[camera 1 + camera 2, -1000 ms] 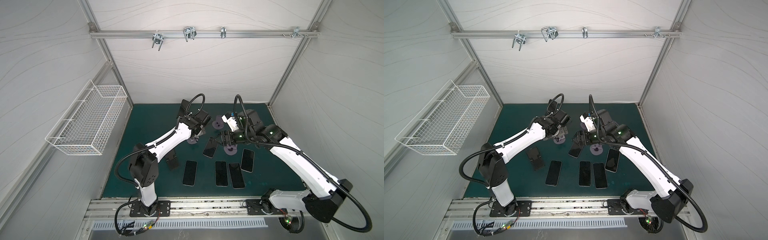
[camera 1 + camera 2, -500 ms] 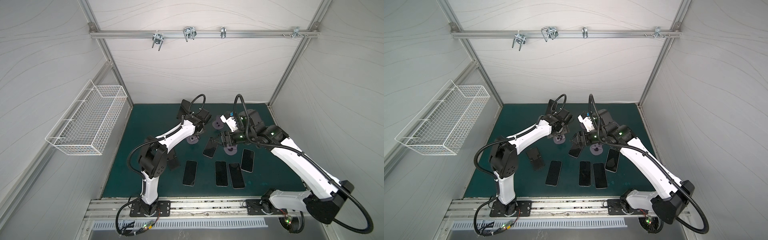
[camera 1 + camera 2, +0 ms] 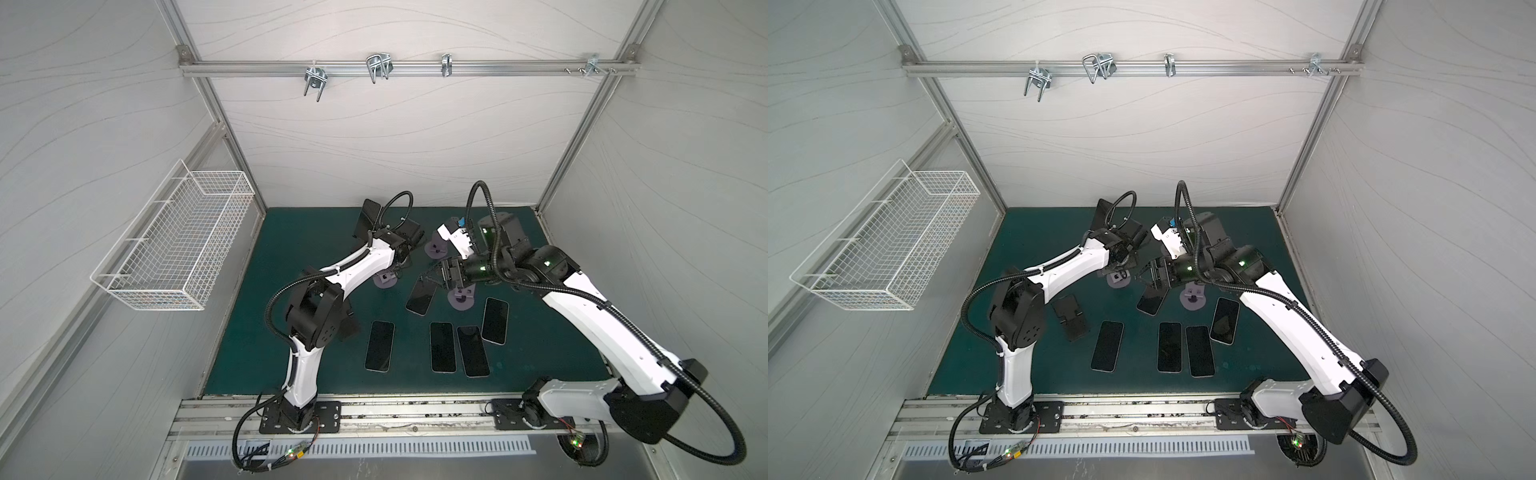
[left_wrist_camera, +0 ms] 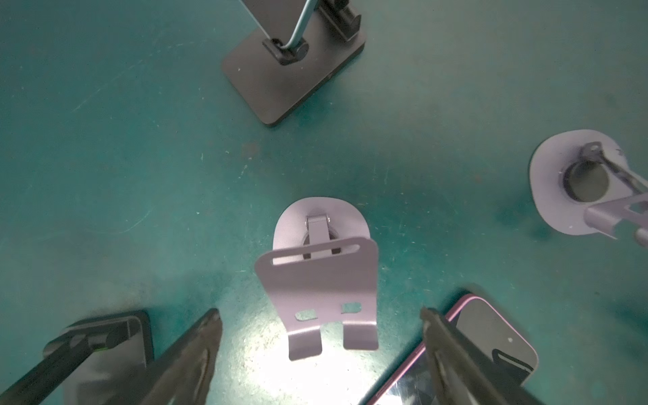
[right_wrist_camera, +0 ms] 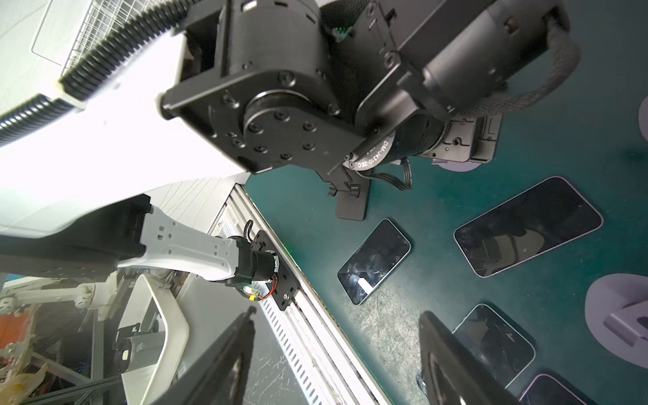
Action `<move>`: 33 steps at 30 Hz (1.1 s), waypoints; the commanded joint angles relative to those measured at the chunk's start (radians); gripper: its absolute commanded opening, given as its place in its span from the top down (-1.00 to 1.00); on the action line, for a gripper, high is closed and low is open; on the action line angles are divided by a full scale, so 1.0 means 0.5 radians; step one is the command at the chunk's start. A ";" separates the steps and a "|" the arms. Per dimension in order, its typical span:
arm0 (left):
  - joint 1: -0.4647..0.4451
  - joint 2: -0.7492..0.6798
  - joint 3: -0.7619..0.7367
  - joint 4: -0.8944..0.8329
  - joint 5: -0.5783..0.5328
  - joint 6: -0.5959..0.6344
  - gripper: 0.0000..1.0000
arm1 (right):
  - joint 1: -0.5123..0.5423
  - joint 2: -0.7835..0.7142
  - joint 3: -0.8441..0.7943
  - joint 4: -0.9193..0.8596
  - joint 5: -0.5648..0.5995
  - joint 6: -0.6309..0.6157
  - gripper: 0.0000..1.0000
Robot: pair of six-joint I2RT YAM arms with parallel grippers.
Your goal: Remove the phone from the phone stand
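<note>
Left gripper (image 4: 319, 312) has its jaws spread wide with nothing in them, hanging right over an empty lilac stand (image 4: 317, 280). Right gripper (image 5: 335, 315) is parted too and holds nothing, beside a loose phone (image 3: 421, 296) lying flat mid-mat. The phone (image 3: 368, 216) that matters sits propped in the black stand (image 4: 294, 77) at the far edge of the mat (image 3: 291, 257), left of centre. The left wrist view cuts its top off, and from above the left arm's cable loops across it. Four more phones (image 3: 443, 347) lie flat toward the near edge. Both arms reach forward with their wrists close together.
</note>
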 commanded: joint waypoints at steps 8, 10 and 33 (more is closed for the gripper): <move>0.023 0.128 0.166 0.011 -0.055 -0.074 -0.73 | 0.029 0.038 0.152 -0.107 -0.041 -0.082 -0.47; 0.026 0.137 0.164 0.006 -0.062 -0.075 -0.73 | 0.032 0.044 0.159 -0.103 -0.043 -0.089 -0.47; 0.052 0.207 0.130 0.019 -0.074 -0.050 -0.58 | 0.028 -0.073 0.013 -0.001 0.143 -0.142 -0.49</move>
